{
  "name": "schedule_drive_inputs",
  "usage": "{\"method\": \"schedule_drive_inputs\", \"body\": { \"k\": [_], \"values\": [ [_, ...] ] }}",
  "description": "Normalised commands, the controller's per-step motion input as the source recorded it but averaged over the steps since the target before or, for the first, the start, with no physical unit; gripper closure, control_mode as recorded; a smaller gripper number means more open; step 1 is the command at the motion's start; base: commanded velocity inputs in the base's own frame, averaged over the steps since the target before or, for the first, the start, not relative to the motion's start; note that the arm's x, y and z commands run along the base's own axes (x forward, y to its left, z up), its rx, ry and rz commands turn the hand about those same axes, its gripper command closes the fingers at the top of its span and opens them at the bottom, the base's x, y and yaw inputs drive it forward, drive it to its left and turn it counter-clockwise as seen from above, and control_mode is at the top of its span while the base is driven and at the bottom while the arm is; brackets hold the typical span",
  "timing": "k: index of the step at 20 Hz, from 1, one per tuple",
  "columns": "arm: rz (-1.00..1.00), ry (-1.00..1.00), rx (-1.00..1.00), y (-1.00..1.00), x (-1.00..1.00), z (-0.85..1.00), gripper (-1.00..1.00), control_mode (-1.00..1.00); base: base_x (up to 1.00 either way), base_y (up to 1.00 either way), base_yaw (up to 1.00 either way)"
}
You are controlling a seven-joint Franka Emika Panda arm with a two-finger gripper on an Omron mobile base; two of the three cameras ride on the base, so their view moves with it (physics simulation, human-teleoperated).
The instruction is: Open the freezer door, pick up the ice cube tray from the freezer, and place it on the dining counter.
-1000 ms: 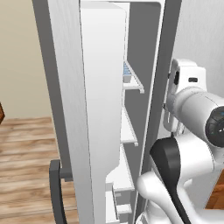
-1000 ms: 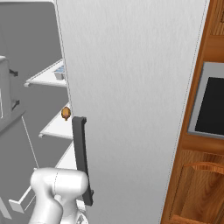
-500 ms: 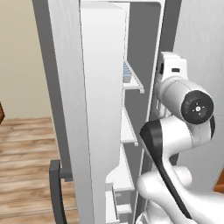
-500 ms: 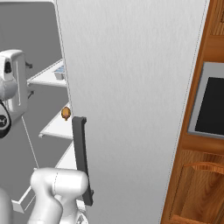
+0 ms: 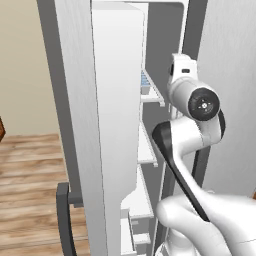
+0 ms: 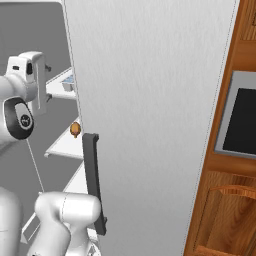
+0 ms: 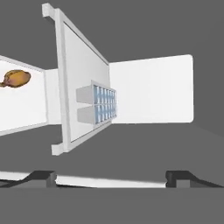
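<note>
The hand view alone shows the whole tray [image 7: 99, 104] lying on a white freezer shelf [image 7: 81, 78], with a brown lump [image 7: 16, 79] on the next shelf; the claw [image 7: 111, 177] is spread wide, holding nothing, well short of the tray; from the left base, the door [image 5: 82, 125] stands open, and the tray [image 5: 145, 80] peeks past the door's inner edge.

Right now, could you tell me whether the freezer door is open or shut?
Open: the freezer door stands swung out edge-on, exposing the white shelves, with the ice cube tray lying on one.
</note>
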Motion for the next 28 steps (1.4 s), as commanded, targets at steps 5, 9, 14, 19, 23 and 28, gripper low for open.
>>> {"method": "schedule_drive_inputs", "body": {
  "k": [5, 9, 14, 19, 23, 28],
  "values": [
    [0.00, 0.15, 0.00, 0.05, 0.52, 0.00, -1.00, -1.00, 0.00, 0.00, 0.00],
    [0.00, 0.15, -0.01, 0.13, 0.57, 0.00, -1.00, -1.00, 0.00, 0.00, 0.00],
    [0.00, 0.07, -0.01, 0.14, 0.55, -0.04, -1.00, -1.00, 0.00, 0.00, 0.00],
    [0.00, 0.00, -0.01, 0.00, 0.44, -0.22, -1.00, -1.00, 0.00, 0.00, 0.00],
    [0.00, 0.01, -0.04, 0.01, 0.34, -0.34, -1.00, -1.00, 0.00, 0.00, 0.00],
    [0.00, 0.03, -0.02, 0.00, 0.25, -0.30, -1.00, -1.00, 0.00, 0.00, 0.00]
  ]
}}
